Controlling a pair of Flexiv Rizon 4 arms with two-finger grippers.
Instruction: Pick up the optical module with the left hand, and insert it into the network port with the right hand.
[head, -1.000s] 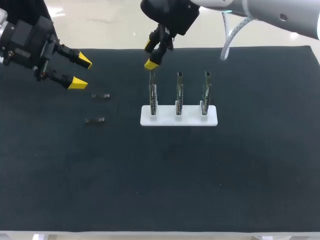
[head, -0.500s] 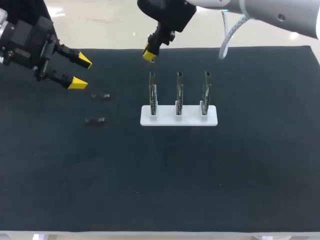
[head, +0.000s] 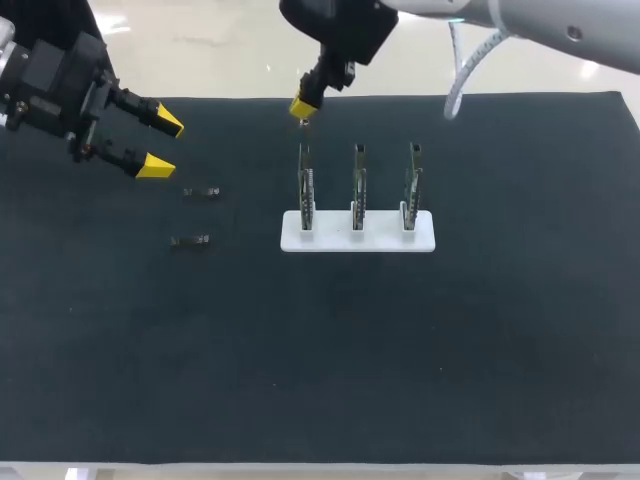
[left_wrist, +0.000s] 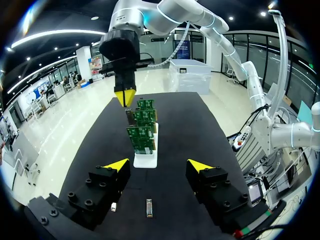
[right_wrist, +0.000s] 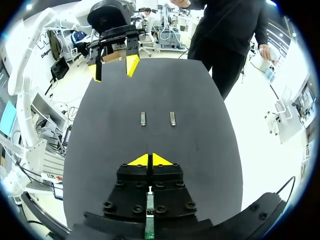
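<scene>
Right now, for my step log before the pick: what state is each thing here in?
Left fingers: open, empty.
Right fingers: shut, tips together.
Far optical module: flat on the mat, ungrasped.
Near optical module: flat on the mat, ungrasped.
Third optical module: upright at the leftmost board.
Three boards: upright in the white holder.

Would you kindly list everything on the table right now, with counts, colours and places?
mat: one, black, covering the table.
modules: three, dark metallic, two lying apart on the mat's left part, one upright at the leftmost board.
holder: one, white, mid-mat.
boards: three, green, upright in a row in the holder.
left gripper: one, black with yellow tips, open, over the mat's far left corner, beyond the lying modules.
right gripper: one, black with yellow tips, shut, above the leftmost board.
</scene>
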